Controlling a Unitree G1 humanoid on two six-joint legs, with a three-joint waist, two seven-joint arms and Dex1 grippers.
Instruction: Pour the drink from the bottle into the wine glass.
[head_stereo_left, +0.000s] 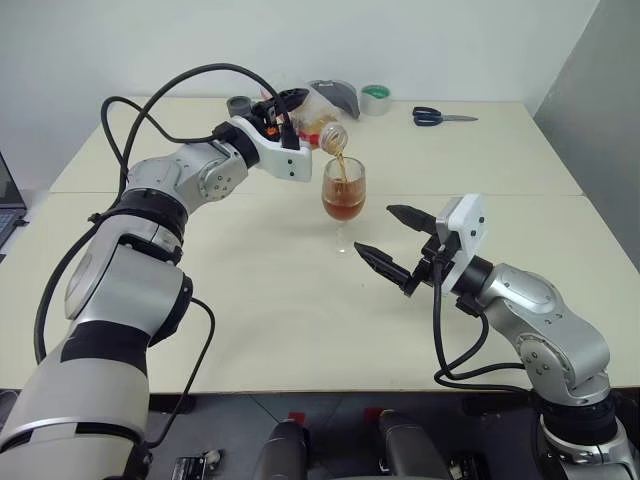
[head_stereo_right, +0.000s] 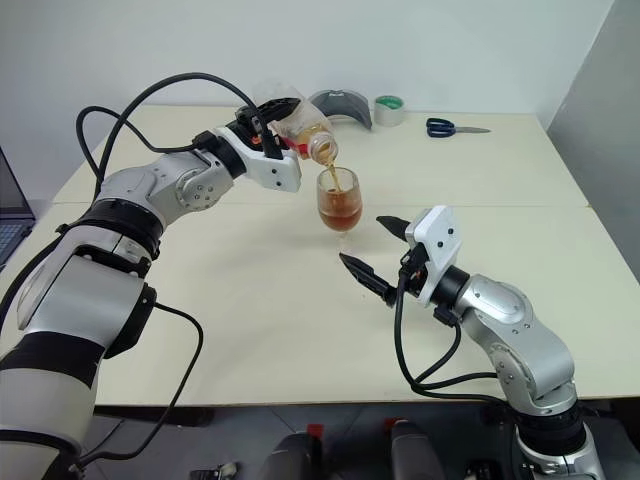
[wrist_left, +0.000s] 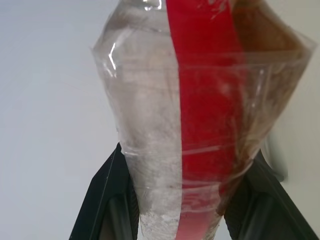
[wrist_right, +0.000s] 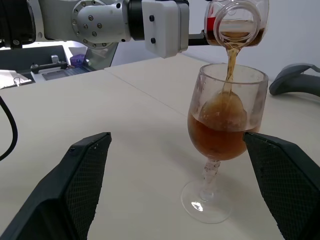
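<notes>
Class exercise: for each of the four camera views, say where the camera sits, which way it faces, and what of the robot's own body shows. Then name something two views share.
Left eye view: on the head, facing forward and down over the table; both arms show.
Right eye view: beside it, same scene.
Left wrist view: on the left arm, looking along the left gripper, shut on the bottle.
Right wrist view: on the right arm, facing the wine glass between the open right gripper fingers; the left arm shows.
Shared: the right wrist and head views show the drink streaming into the glass.

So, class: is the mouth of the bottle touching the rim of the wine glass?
Apart. In the right wrist view the bottle mouth hangs above the wine glass rim, with bare wall visible between them; only the stream of drink bridges the gap.
</notes>
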